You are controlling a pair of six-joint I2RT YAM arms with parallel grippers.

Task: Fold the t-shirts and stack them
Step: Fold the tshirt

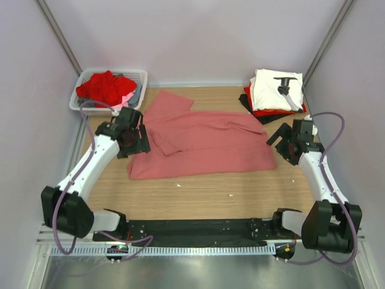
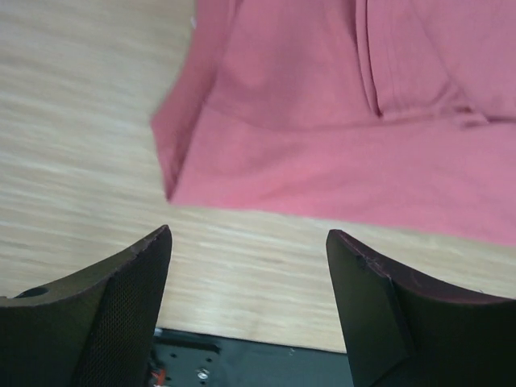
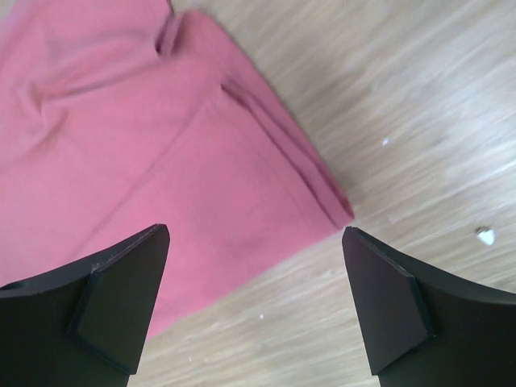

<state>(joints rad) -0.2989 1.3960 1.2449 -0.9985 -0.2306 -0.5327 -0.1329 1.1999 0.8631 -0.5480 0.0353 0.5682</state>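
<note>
A large salmon-pink t-shirt (image 1: 204,144) lies folded lengthwise across the middle of the wooden table, one sleeve pointing to the far left. My left gripper (image 1: 133,139) hovers at its left end, open and holding nothing; the left wrist view shows the shirt's corner (image 2: 185,161) just beyond the spread fingers. At the shirt's right end my right gripper (image 1: 287,144) is open and empty too, the shirt's corner (image 3: 322,201) lying between and beyond its fingers. A stack of folded t-shirts (image 1: 274,93), white with black print on top of red and black, sits at the far right.
A white plastic basket (image 1: 142,76) at the far left holds crumpled red, pink and grey cloth (image 1: 105,87). Small white specks (image 1: 231,194) lie on the wood near the front. A black rail (image 1: 198,229) runs along the near edge between the arm bases.
</note>
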